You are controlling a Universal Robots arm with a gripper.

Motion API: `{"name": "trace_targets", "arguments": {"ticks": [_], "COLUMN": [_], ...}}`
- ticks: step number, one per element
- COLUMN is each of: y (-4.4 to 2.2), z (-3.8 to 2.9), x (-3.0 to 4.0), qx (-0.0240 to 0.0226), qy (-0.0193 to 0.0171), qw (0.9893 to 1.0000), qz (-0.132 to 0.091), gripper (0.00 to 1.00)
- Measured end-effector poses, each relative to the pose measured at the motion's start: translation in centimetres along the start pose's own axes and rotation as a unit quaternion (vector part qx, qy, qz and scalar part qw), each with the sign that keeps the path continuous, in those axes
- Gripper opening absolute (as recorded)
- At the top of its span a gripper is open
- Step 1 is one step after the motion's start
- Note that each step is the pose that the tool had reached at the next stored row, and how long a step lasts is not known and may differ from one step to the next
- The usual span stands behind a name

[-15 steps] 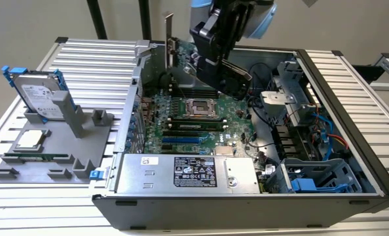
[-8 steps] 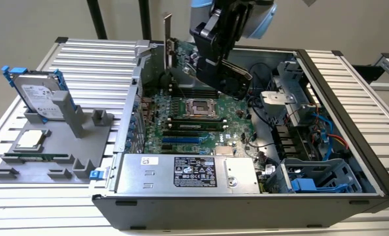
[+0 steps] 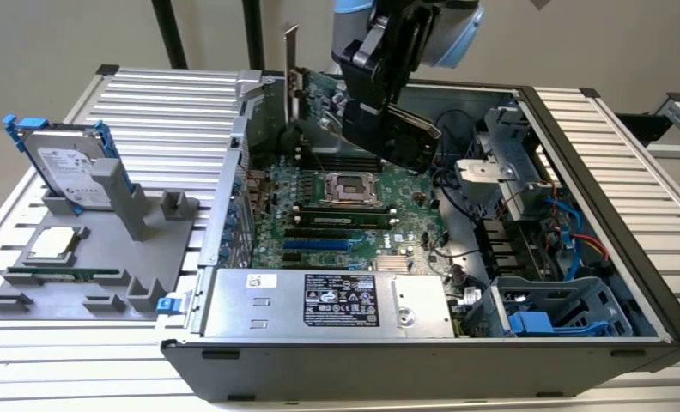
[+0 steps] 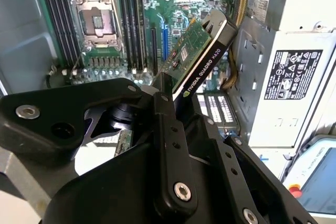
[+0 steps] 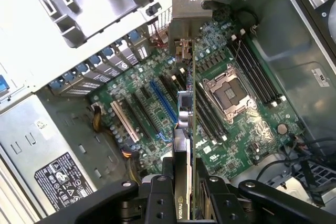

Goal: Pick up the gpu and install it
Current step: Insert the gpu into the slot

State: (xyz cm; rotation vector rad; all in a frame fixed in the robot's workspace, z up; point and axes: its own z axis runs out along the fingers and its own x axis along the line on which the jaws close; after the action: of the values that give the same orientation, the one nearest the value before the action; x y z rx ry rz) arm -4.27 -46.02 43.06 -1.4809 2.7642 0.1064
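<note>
GPU (image 3: 317, 99) held edgewise by the gripper (image 3: 369, 127) above the open computer case (image 3: 592, 172), clear of the motherboard (image 3: 317, 215) below it. The jaws are clenched on the card: in the second wrist view the gripper (image 4: 170, 90) clamps the GPU (image 4: 202, 51) across its green board and black cooler. In the first wrist view the GPU (image 5: 186, 108) appears edge-on between the fingers of the gripper (image 5: 189, 166), and its silver bracket (image 5: 184, 19) points toward the slotted wall of the case. In the exterior view the card hangs tilted, bracket (image 3: 291, 51) uppermost.

The card is suspended over the region between the CPU socket (image 5: 228, 90) and the blue expansion slot (image 5: 164, 100); it touches neither. The same socket (image 3: 346, 187) lies open near the middle of the board in the exterior view. The power supply (image 3: 329, 300) occupies the near end of the case.

To the exterior view's left, a grey fixture (image 3: 145, 283) on the ribbed table (image 3: 168, 103) carries an upright hard drive (image 3: 71, 167) in a blue frame, a processor chip (image 3: 51, 245) and a memory stick (image 3: 65, 275).
</note>
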Motion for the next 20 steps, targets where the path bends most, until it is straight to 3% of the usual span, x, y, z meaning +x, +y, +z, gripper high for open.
{"name": "trace_targets", "arguments": {"ticks": [12,20], "y": [0.0,0.0], "z": [0.0,0.0], "x": [0.0,0.0], "qx": [-0.0009,-0.0018], "qy": [0.0014,0.0029], "qw": [0.9997,0.9987], "qz": [-0.025,-0.05], "gripper": [0.0,0.0]}}
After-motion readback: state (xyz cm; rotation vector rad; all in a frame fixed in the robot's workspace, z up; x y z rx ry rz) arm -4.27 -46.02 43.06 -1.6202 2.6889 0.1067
